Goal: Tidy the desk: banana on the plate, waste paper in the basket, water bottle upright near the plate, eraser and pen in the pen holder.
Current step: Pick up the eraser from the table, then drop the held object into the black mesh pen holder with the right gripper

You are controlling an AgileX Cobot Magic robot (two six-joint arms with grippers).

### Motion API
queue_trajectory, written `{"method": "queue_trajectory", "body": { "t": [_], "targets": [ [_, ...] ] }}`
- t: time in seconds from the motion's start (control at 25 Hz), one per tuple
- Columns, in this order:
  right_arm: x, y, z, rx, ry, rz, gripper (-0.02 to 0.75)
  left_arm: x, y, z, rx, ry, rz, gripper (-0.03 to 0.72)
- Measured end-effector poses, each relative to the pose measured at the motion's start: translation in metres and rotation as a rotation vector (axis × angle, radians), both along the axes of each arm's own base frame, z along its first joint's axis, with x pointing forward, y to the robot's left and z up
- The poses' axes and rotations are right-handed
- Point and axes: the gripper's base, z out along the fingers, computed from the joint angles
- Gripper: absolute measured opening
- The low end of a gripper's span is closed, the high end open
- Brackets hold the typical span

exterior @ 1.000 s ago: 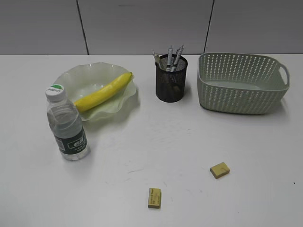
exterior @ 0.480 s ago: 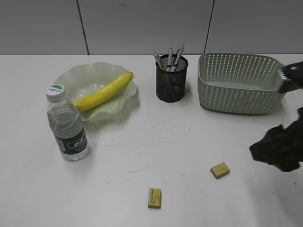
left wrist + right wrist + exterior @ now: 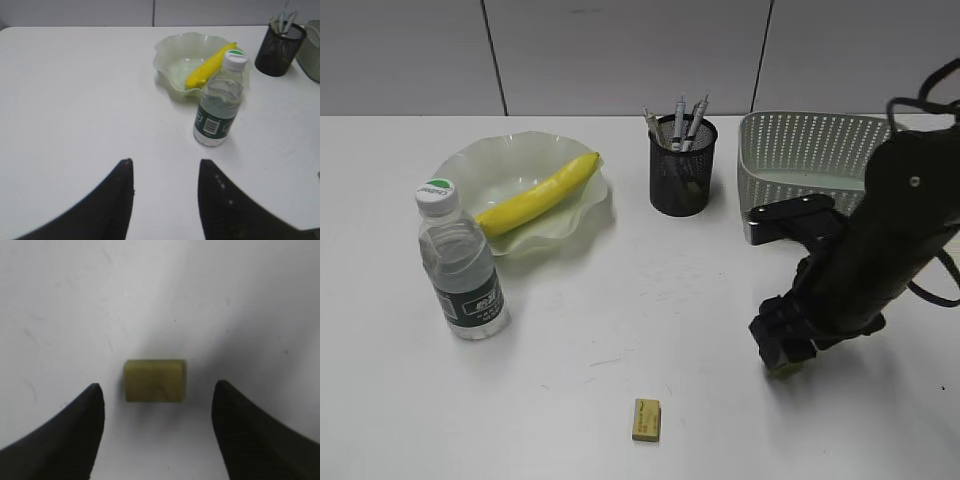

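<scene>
**Little we can actually read**

We see a barcode and small white print on the dark green label of the water bottle (image 3: pixel 216 114), but the characters are too small for us to make out. The eraser (image 3: pixel 646 419) near the front edge carries dark markings, also illegible.

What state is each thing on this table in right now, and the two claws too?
Banana: lying on the plate.
Bottle: upright, capped, beside the plate.
Pen holder: upright, pens inside.
Basket: upright, contents not visible.
Near eraser: flat on the desk.
Far eraser: on the desk, between the right claw's fingers.
Right claw: open.
Left claw: open, holding nothing.
</scene>
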Motion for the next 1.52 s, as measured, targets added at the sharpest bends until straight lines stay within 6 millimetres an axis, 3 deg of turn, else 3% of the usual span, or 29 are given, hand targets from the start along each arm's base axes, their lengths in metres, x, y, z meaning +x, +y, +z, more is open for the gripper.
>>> {"method": "queue_trajectory", "body": {
  "t": [0.2,0.32,0.36,0.48,0.56,0.76,0.88,0.96,1.16,1.32,1.44,1.52],
  "targets": [
    [0.007,0.007,-0.018,-0.02,0.037,0.008,0.487,-0.002,-0.001,0.0,-0.001,0.0,0.103,0.314],
    [0.01,0.008,-0.021,-0.023,0.034,0.012,0.319,-0.002,-0.001,0.0,-0.001,0.0,0.126,0.313],
    [0.01,0.008,-0.02,-0.022,0.031,0.013,0.301,-0.002,-0.001,0.0,-0.001,0.0,0.127,0.313],
    [0.016,0.01,-0.009,-0.003,-0.029,0.02,0.302,-0.002,-0.001,0.0,-0.002,0.001,0.127,0.313],
    [0.028,0.015,0.015,0.042,-0.151,0.028,0.302,-0.002,-0.001,0.0,-0.002,0.001,0.127,0.312],
    [0.088,0.042,0.095,0.156,-0.522,0.067,0.302,-0.002,-0.001,0.0,-0.002,0.001,0.127,0.297],
    [0.124,0.06,0.121,0.192,-0.642,0.078,0.302,-0.002,-0.001,0.0,-0.002,0.001,0.127,0.289],
    [0.145,0.07,0.129,0.19,-0.681,0.091,0.302,-0.002,-0.001,0.0,-0.002,0.001,0.127,0.285],
    [0.175,0.083,0.111,0.119,-0.632,0.126,0.328,-0.002,-0.001,0.0,-0.002,0.001,0.127,0.261],
    [0.177,0.077,0.108,0.079,-0.585,0.112,0.498,-0.002,-0.001,0.0,-0.002,0.001,0.127,0.255],
    [0.172,0.066,0.114,0.051,-0.526,0.085,0.521,-0.002,-0.001,0.0,-0.002,0.001,0.127,0.256],
    [0.158,0.056,0.121,0.035,-0.493,0.079,0.521,-0.002,-0.001,0.0,0.002,-0.002,0.121,0.256]
  ]
}}
